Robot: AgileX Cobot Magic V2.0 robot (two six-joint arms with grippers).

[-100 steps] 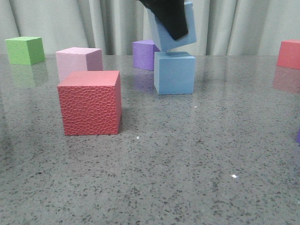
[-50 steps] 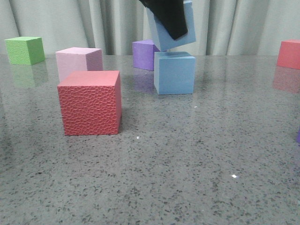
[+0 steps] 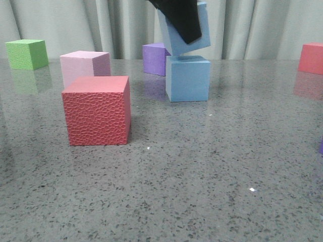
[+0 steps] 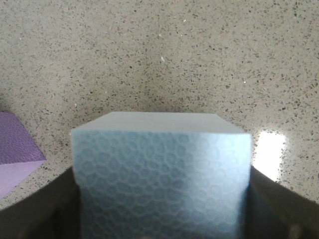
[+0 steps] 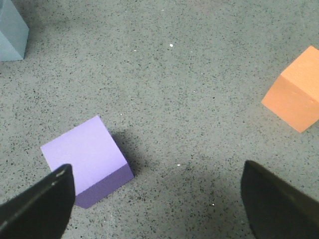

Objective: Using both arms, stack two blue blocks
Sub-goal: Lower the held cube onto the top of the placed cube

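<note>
Gripping one blue block (image 3: 182,30) tilted above the other (image 3: 187,78), the left gripper (image 3: 179,17) hangs over speckled grey table (image 3: 202,176) — pale curtain (image 3: 75,25) behind — right gripper (image 5: 157,199) spread wide.

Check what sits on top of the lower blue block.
The other blue block, tilted, is held by the left hand right above the lower blue block. Whether they touch can't be seen; the contact is shadowed.

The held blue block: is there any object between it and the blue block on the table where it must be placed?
Nothing visible stands between them. The left gripper holds the upper blue block tilted, directly above the lower blue block. Its lower corner looks at or just above the lower block's top. The purple cube stands behind, out of the way.
</note>
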